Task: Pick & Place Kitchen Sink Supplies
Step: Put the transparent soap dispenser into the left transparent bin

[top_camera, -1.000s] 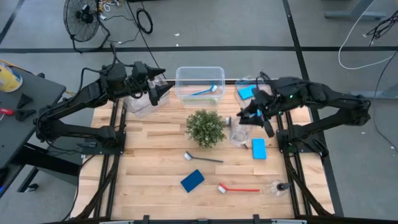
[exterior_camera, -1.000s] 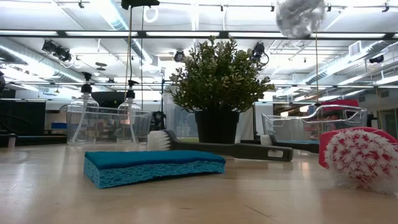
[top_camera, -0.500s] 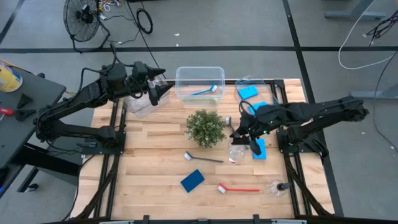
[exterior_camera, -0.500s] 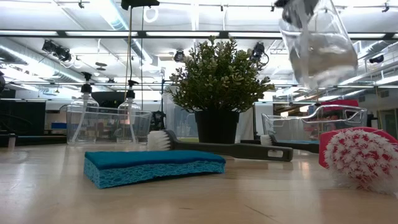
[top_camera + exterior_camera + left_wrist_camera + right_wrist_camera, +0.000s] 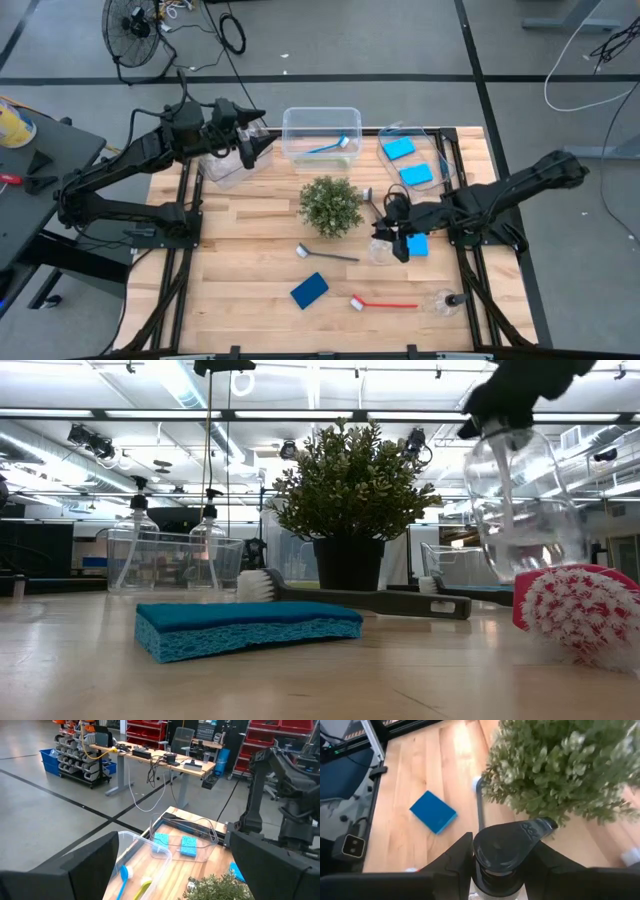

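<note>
Fingers of the right gripper (image 5: 392, 232) clamp the black cap of a clear bottle (image 5: 522, 505), which hangs above the counter (image 5: 250, 270) just right of the green plant (image 5: 330, 205), beside a blue sponge (image 5: 417, 244). The left gripper (image 5: 252, 146) waits with fingers spread wide over a clear bin (image 5: 228, 168) at the counter's far left corner, grasping nothing.

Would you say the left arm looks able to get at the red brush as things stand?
Probably not easily: the open left gripper hovers at the far bins, the red brush lies at the near right, and the plant stands between.
</note>
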